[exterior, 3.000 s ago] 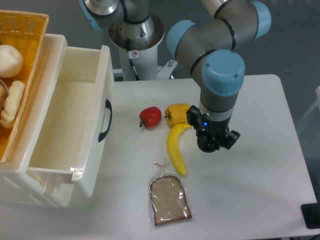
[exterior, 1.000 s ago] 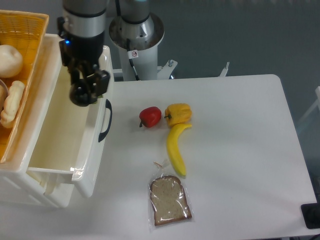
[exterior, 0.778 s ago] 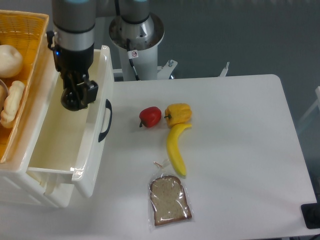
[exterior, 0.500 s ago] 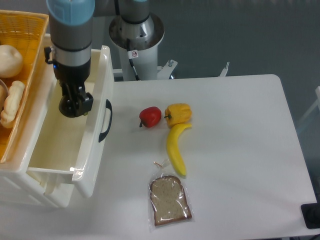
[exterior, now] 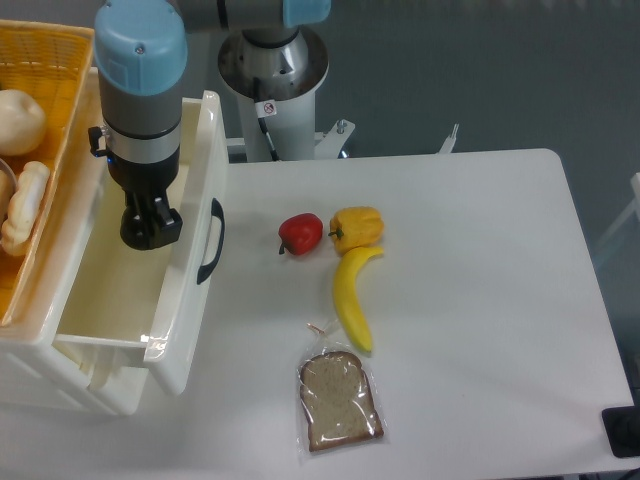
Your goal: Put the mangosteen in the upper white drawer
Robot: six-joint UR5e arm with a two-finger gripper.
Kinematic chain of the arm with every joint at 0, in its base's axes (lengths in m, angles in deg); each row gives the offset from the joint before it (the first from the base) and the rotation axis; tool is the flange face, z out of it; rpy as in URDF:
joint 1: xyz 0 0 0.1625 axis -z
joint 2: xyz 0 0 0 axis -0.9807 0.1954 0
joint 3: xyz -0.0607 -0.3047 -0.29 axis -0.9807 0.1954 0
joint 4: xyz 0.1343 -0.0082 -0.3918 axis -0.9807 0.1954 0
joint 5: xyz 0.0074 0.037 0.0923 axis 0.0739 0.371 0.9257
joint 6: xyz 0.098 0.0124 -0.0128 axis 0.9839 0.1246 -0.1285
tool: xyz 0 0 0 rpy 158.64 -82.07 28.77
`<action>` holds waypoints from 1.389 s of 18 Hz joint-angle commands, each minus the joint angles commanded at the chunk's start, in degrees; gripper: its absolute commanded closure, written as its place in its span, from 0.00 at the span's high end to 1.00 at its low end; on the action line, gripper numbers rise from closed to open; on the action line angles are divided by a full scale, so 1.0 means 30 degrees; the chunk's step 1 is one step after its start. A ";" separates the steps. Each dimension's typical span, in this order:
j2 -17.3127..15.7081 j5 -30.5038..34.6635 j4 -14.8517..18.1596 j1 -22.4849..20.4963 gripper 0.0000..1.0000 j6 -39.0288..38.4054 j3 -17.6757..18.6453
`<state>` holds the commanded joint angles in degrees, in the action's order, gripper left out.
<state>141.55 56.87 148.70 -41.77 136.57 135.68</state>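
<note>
The upper white drawer stands pulled open at the left of the table, its black curved handle facing right. My gripper points straight down over the drawer, near its right wall. A dark round shape, the mangosteen, shows between the fingertips. It blends with the black fingers, so only its lower left curve stands out. The gripper is shut on it.
A woven yellow basket with pale bread rolls sits on top of the drawer unit at the far left. On the table lie a red round fruit, a yellow pepper, a banana and bagged bread. The robot base stands behind.
The arm carried the mangosteen from the right of the banana across to the drawer, rising a little on the way.
</note>
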 joint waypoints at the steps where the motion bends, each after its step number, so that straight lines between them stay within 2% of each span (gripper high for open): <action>1: 0.0029 0.0000 -0.0029 0.0001 0.42 0.0029 0.0000; 4: 0.0059 -0.0029 -0.0088 0.0088 0.65 0.0321 -0.0146; 7: 0.0000 0.0000 -0.0759 0.0088 0.95 0.0469 -0.0176; 8: -0.0029 0.0000 -0.0849 0.0088 0.99 0.0440 -0.0176; 14: -0.0117 0.0000 -0.0937 -0.0057 1.00 0.0236 -0.0263; 16: -0.0204 -0.0029 -0.1608 -0.0436 1.00 0.0088 -0.0730; 18: -0.0730 -0.0087 -0.2311 -0.1779 1.00 -0.0785 -0.0908; 21: -0.1054 -0.0264 -0.3979 -0.3332 1.00 -0.4325 -0.0733; 25: -0.0792 -0.0234 -0.4394 -0.5737 1.00 -0.4425 -0.0440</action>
<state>139.17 56.17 135.52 -58.98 123.29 134.36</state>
